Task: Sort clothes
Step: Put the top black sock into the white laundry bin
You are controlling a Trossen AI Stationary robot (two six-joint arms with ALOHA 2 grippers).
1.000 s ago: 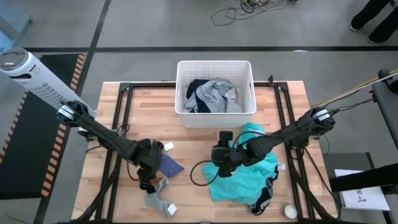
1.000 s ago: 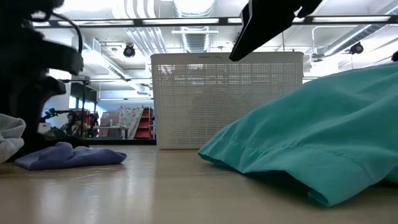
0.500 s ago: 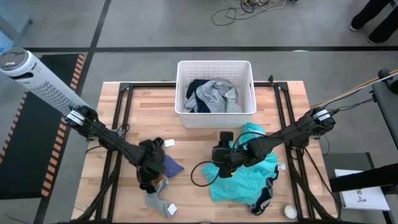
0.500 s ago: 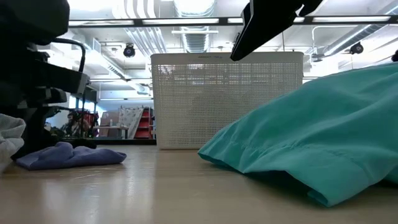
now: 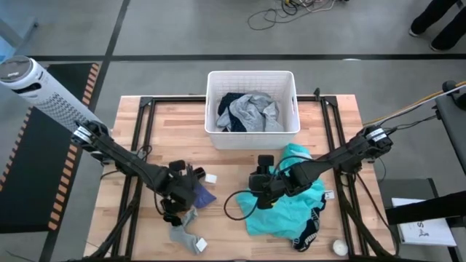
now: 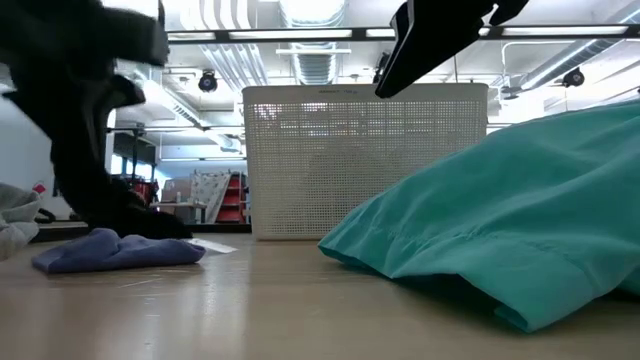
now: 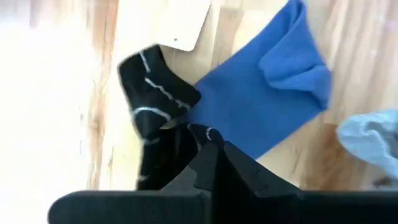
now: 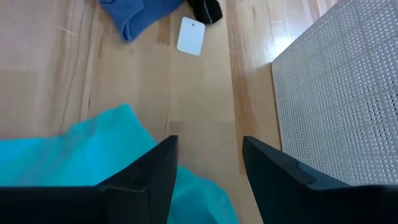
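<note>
Near the tabletop's front-left, the left gripper [image 5: 191,182] is clamped on a black sock [image 7: 155,87] beside the blue cloth [image 5: 202,195]. Right of centre, the right gripper [image 8: 205,163] hovers open-fingered over the teal garment [image 5: 287,207].

Left arm [image 6: 80,120] motion-blurred in low view; teal garment [image 6: 520,220] cut off at right edge.

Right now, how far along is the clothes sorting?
Done: grey shirt and a dark garment lie in the basket. In hand: left gripper shut at the black sock beside the blue cloth; right gripper open above the teal garment. Left: those, plus the grey sock.
</note>
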